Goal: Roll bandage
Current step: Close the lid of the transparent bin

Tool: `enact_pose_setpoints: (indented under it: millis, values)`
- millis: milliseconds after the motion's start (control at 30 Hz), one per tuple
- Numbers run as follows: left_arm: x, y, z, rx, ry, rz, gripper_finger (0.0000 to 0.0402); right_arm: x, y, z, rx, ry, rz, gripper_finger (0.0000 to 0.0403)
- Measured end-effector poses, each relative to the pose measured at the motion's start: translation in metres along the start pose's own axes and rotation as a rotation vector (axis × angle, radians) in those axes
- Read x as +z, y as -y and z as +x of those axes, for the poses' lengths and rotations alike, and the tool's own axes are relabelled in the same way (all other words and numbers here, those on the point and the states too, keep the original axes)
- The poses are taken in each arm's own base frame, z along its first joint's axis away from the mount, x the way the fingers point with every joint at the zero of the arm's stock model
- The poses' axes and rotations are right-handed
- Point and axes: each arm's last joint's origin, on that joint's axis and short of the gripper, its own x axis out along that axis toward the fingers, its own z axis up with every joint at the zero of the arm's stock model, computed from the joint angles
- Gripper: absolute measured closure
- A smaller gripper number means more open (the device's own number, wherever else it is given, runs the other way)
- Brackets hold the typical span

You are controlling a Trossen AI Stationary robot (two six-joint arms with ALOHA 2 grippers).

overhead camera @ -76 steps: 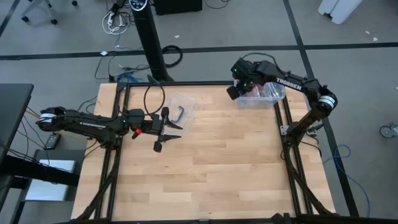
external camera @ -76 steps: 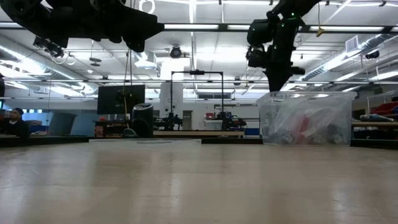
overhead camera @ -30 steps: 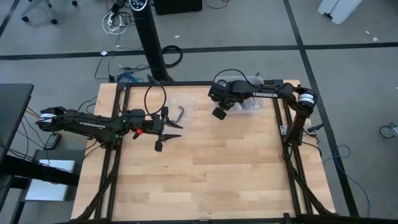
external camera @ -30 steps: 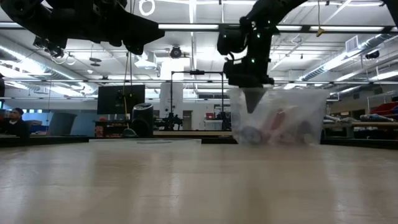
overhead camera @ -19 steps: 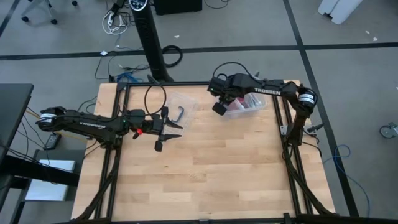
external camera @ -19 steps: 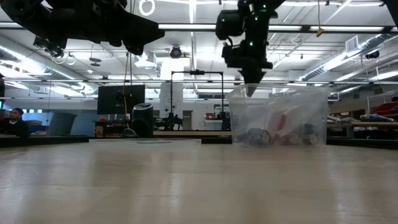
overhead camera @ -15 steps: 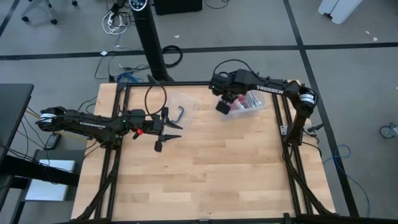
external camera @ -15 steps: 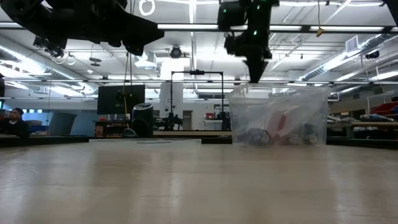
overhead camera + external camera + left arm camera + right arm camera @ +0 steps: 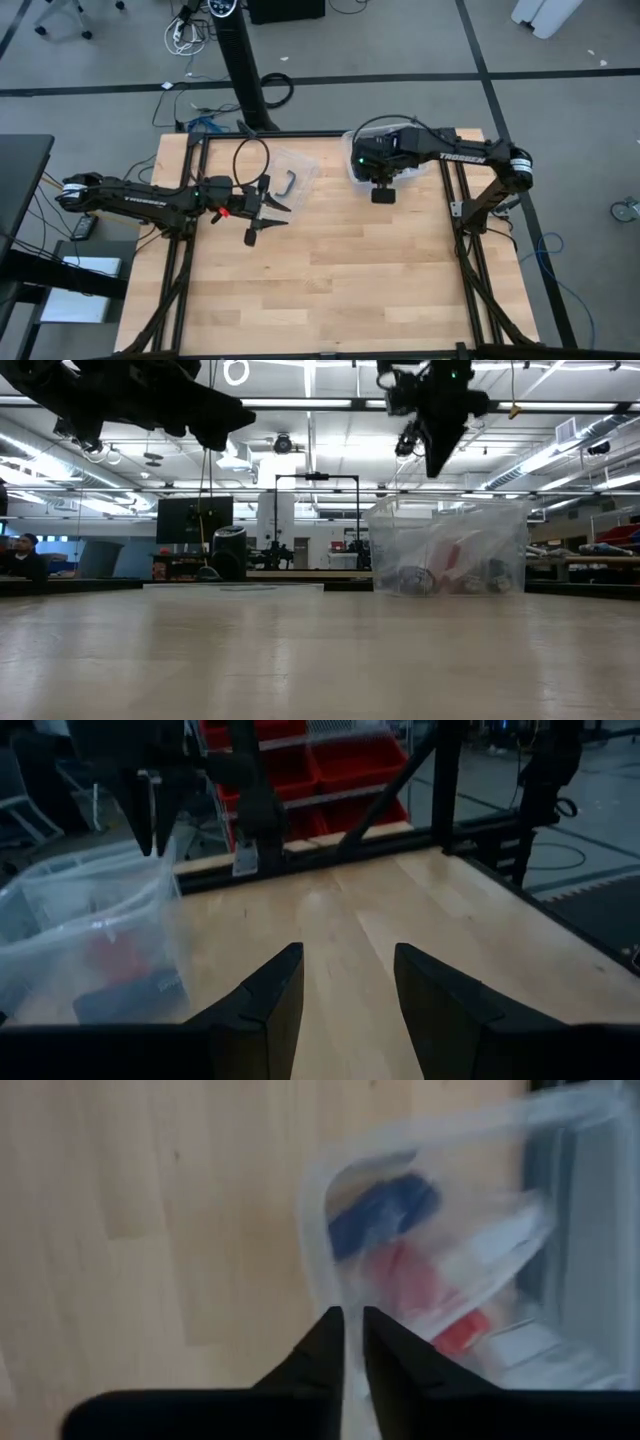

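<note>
With the bandage [image 9: 385,1210] lying among other items inside the clear plastic bin [image 9: 352,170] at the tabletop's far edge, and the right gripper [image 9: 353,1342] poised above its rim, jaws almost closed on nothing, the bin could be knocked or the red item beside the bandage seized instead, while the left gripper [image 9: 348,982] waits open and empty.

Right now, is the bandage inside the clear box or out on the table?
Inside. The right wrist view shows a blue bandage within the clear box, beside red items. Rolled or loose, I cannot tell.
</note>
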Motion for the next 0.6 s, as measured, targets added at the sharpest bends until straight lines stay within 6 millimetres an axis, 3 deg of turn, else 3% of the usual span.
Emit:
enact_pose_setpoints:
  millis: [167,333,433,600]
  values:
    - [-0.004,0.001,0.0,-0.006,-0.038,0.004,0.0239,-0.006,-0.006,0.032,-0.021,-0.04,-0.02,0.03]
    - [-0.005,0.001,-0.001,-0.003,-0.055,0.014,0.0239,-0.004,-0.006,0.045,-0.027,-0.001,-0.016,0.0267]
    - [-0.006,0.001,-0.001,-0.002,-0.058,0.015,0.0239,-0.003,-0.006,0.049,0.031,0.029,0.001,0.0274]
    - [-0.005,0.001,-0.001,-0.001,-0.054,0.017,0.0239,0.007,-0.01,0.048,0.124,0.142,0.015,0.0322]
